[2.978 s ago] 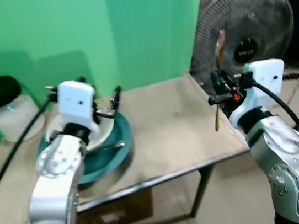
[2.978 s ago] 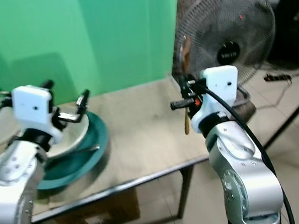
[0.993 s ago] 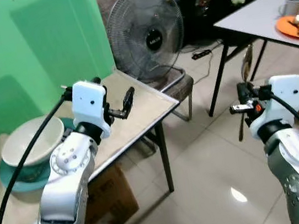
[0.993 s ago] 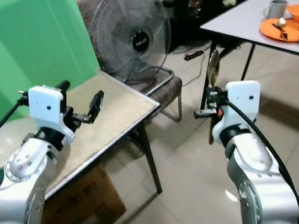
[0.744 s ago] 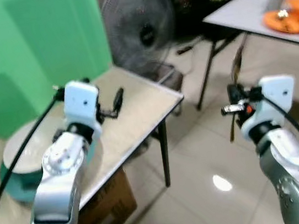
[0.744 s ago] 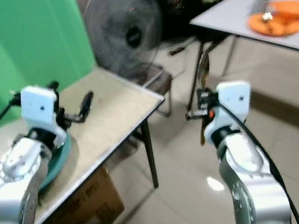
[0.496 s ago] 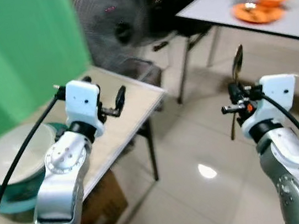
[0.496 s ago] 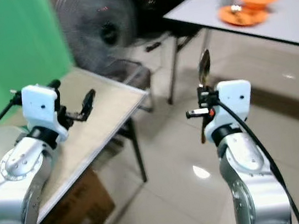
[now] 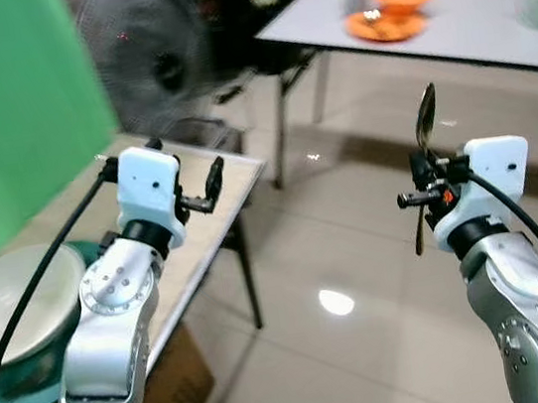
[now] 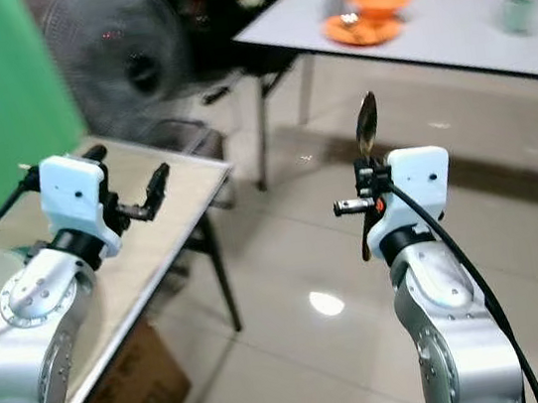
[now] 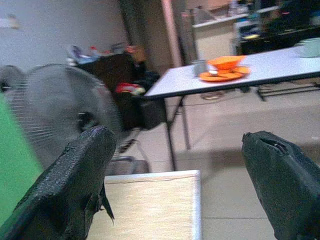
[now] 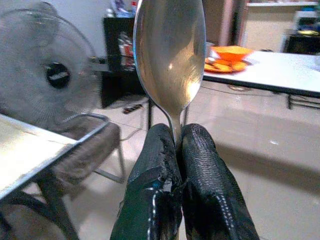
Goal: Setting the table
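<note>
1. Left eye view: the right gripper (image 9: 427,195) is clenched on the thin neck of a silver metal spoon (image 9: 425,121), held out over the glossy tiled floor (image 9: 360,279) with the bowl pointing up and the handle hanging below the fingers. The left gripper (image 9: 209,185) is released and holds nothing, sitting over the near corner of the pale wooden surface (image 9: 208,230). A white bowl on a teal plate (image 9: 10,318) sits toward that surface's left end.

2. Right eye view: same scene. The white surface with black legs (image 10: 446,31) is well apart from the robot, across the floor. Near its left end there's an orange plate with an orange bowl (image 10: 361,23), and a pale green cup (image 10: 515,14) sits toward the right end. A round grey standing fan (image 10: 118,57) is behind the wooden surface.

3. Left wrist view: the two black fingers (image 11: 75,185) are spread wide with nothing between them, looking past the wooden surface's corner at the white one.

4. Right wrist view: the fingers (image 12: 197,170) are pinched tight on the spoon's neck, bowl upright.

5. My read: this is the carry step. Spoon's in hand, and the white surface looks like the destination. The next move calls for closing in on it and laying the spoon beside the orange plate.
</note>
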Available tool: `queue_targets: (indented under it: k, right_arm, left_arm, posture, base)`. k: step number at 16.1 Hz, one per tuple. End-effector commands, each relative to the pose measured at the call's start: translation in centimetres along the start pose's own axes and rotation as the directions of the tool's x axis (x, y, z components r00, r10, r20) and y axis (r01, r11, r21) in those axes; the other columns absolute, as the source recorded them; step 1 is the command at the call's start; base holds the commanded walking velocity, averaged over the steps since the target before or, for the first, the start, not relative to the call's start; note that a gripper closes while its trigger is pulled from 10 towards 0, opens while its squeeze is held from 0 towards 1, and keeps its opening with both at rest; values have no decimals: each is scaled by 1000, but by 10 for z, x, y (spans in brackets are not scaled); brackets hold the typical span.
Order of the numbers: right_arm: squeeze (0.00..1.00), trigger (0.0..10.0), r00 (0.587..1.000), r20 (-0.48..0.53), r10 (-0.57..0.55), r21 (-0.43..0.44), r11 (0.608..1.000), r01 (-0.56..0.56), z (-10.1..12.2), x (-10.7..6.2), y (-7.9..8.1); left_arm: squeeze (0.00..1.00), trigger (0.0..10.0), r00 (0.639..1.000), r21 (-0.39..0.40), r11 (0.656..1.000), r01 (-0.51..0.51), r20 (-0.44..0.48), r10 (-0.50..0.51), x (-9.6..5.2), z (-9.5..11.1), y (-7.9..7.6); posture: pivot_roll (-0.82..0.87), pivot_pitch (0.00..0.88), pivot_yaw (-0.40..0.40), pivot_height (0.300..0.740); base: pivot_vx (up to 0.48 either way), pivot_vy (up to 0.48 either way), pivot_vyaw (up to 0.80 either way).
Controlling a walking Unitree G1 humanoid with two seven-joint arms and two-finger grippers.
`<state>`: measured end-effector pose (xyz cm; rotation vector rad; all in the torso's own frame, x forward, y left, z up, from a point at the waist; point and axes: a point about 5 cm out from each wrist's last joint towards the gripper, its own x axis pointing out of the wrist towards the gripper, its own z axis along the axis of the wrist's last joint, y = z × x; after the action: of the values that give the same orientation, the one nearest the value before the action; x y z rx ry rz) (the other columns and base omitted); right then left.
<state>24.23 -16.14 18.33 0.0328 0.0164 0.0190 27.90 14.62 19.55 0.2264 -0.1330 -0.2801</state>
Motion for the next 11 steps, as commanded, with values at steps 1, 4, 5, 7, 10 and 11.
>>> queue_targets:
  k: [1,4,5,7,10,11]
  right_arm:
    - [0,10000,1000,16,-20,-7,1000,21,4,-1,-6]
    - [0,10000,1000,13,-17,-12,1000,17,4,-2,-6]
    - [0,10000,1000,13,-16,-12,1000,16,4,-1,-6]
    - [0,10000,1000,17,-12,-25,1000,13,5,-1,-7]
    - [0,10000,1000,17,-17,-49,999,18,5,0,-7]
    - [0,10000,999,19,-26,-44,999,27,4,0,-8]
  left_arm:
    - [0,10000,1000,-7,1000,9,5,-9,1,1,-5]
    - [0,10000,1000,-15,1000,-14,-15,13,0,-3,-4]
    - [0,10000,1000,-12,1000,-15,-17,15,0,-3,-5]
    - [0,10000,1000,12,1000,-12,-15,13,0,-5,-6]
    - [0,10000,1000,43,999,-10,-2,10,1,-6,-8]
    - [0,10000,1000,27,1000,-7,-2,7,1,-6,-8]
  posture:
    - [52,0,14,740]
    - [49,0,14,740]
    - [48,0,14,740]
    - [48,0,13,740]
    - [46,0,15,740]
    - [46,0,16,740]
  base:
    - [0,-480,0]
    - [0,-160,-267]
    - [0,0,-425]
    - [0,0,0]
    - [0,0,0]
    - [0,0,0]
